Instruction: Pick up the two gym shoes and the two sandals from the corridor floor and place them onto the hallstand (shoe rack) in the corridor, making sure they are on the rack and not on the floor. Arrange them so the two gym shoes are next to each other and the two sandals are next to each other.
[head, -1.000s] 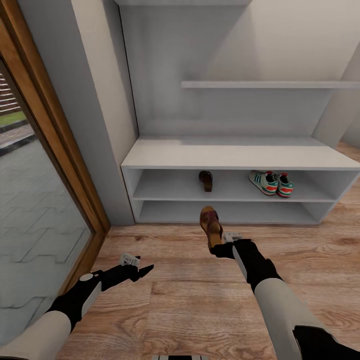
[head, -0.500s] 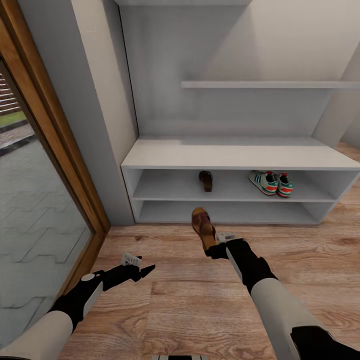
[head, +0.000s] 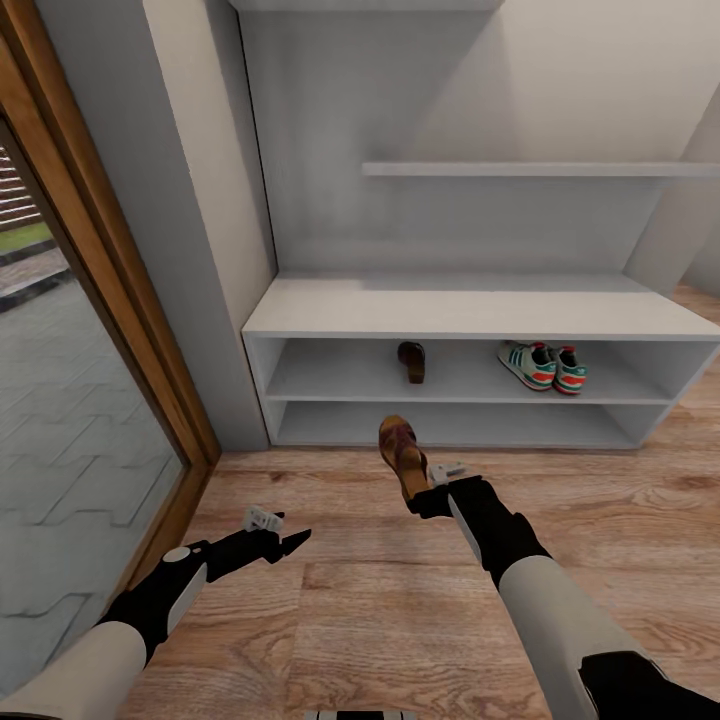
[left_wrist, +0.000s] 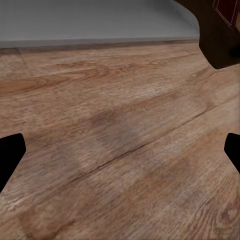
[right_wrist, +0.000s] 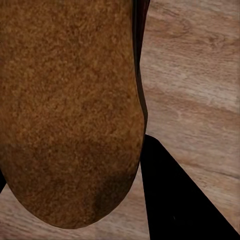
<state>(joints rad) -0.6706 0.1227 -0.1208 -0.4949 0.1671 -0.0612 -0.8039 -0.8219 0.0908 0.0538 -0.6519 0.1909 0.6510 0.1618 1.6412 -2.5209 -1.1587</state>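
Here the white hallstand (head: 480, 310) stands against the wall, its wide surface bare above two long shelf openings. Before it spreads the wood-plank corridor floor (head: 350, 600), and at the left a wood-framed glass door (head: 90, 330) looks onto paving outside. In the upper opening the two gym shoes (head: 543, 366) sit side by side toward the right, and one dark sandal (head: 411, 361) lies near the middle, well apart from them. The right gripper (head: 428, 487) holds the second sandal (head: 404, 455) by its heel end, above the floor and in front of the lower opening; in the right wrist view its tan sole (right_wrist: 70, 110) lies against a dark finger (right_wrist: 175, 200), so the jaws appear pinched on it. The left gripper (head: 283, 538) hovers low over the floor, jaws spread with nothing between them.
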